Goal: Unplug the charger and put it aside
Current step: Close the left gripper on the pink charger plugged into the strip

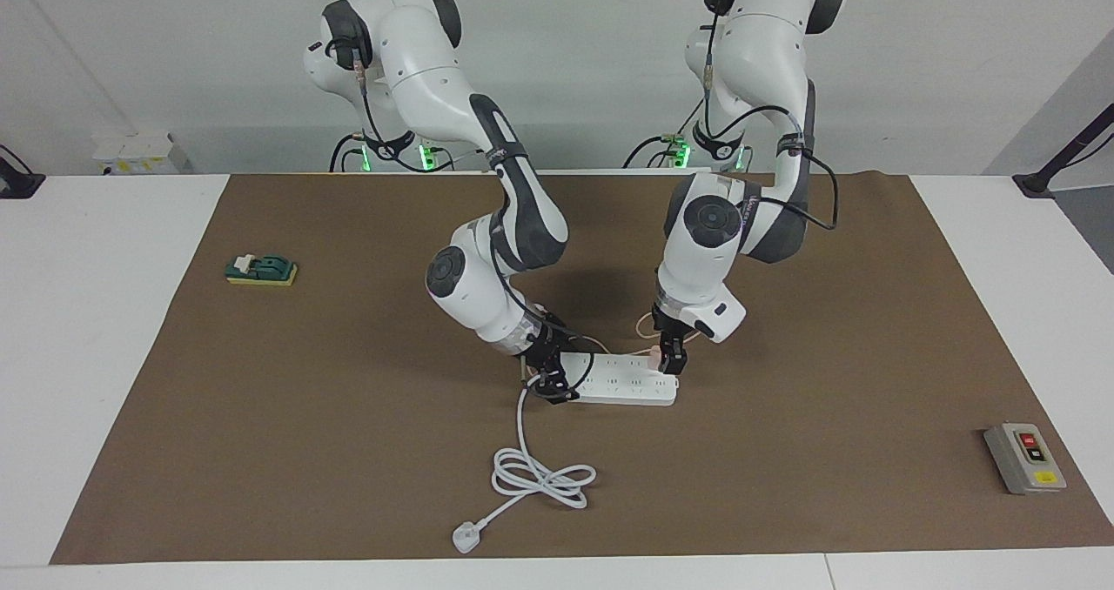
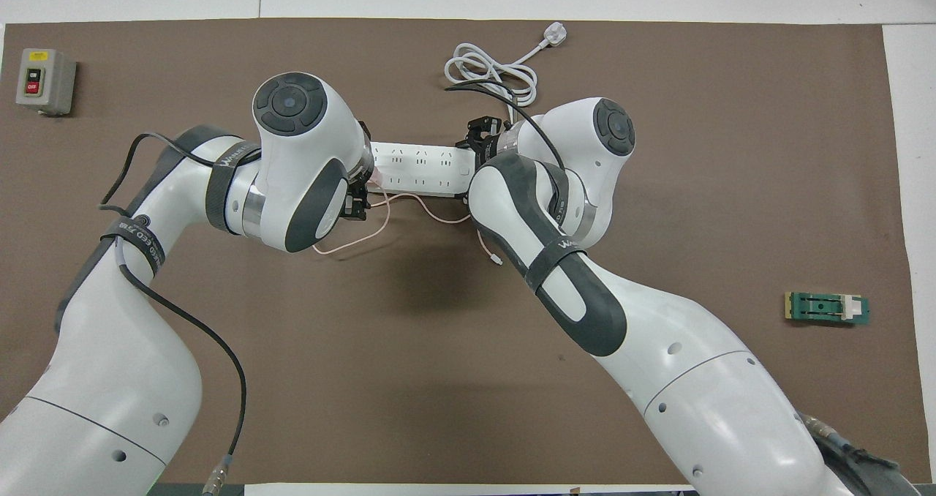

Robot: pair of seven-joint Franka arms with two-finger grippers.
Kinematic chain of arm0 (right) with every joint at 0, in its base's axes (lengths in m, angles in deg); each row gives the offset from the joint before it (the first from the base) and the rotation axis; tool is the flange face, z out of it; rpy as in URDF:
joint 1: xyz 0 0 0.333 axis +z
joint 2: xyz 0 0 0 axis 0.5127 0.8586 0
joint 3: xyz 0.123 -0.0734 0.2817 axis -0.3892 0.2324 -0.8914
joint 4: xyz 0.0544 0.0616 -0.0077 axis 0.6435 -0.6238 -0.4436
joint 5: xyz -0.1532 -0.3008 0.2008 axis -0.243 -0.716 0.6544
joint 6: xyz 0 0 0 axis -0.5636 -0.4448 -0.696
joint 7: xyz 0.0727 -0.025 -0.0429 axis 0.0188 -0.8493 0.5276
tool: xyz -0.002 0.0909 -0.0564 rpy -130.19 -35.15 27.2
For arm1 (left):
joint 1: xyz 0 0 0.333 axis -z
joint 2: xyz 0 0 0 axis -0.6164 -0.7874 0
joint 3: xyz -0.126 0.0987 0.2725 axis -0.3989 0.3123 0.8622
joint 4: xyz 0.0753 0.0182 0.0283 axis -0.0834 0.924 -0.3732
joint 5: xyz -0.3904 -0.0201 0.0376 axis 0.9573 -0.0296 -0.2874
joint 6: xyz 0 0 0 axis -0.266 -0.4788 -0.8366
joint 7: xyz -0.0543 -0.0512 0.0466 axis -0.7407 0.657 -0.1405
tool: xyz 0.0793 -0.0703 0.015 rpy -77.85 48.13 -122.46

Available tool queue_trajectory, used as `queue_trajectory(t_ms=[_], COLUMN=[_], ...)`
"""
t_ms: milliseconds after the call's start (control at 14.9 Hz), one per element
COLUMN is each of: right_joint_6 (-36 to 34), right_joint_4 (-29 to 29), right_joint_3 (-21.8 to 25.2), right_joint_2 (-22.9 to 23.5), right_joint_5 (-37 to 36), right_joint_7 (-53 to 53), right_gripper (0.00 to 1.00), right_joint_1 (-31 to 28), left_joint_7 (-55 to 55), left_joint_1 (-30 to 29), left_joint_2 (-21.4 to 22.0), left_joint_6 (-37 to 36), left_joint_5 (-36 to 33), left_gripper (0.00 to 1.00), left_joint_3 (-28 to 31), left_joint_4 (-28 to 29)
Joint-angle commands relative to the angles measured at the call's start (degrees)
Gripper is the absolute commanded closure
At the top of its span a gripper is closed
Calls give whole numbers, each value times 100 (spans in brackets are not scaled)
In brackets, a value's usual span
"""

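Left hand (image 1: pixel 668 362) straddles the charger (image 1: pixel 655 360) plugged into the strip (image 1: pixel 622 384); grip unclear.

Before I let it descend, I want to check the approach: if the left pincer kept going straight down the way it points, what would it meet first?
Probably the pink charger, plugged into the power strip directly under the left pincer; whether they already touch is unclear.
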Motion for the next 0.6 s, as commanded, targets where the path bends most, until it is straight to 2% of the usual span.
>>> queue_trajectory(t_ms=[0,67,268,535], right_joint_6=[159,159,159,159], right_joint_4=[-35,-35,-35,-35], right_joint_3=[-57,-57,-57,-57], right_joint_2=[3,12,12,12], right_joint_5=[231,231,231,231], right_joint_7=[121,121,112,121], right_gripper=[100,100,100,100], right_joint_1=[-28,-28,-28,-28], left_joint_7=[-43,-43,-69,-69], left_joint_1=[80,80,80,80], left_joint_2=[182,174,165,156], left_joint_6=[175,175,245,307], left_joint_5=[-89,-97,-291,-300], left_gripper=[35,48,99,100], left_joint_3=[86,86,68,68], left_joint_4=[261,244,235,235])
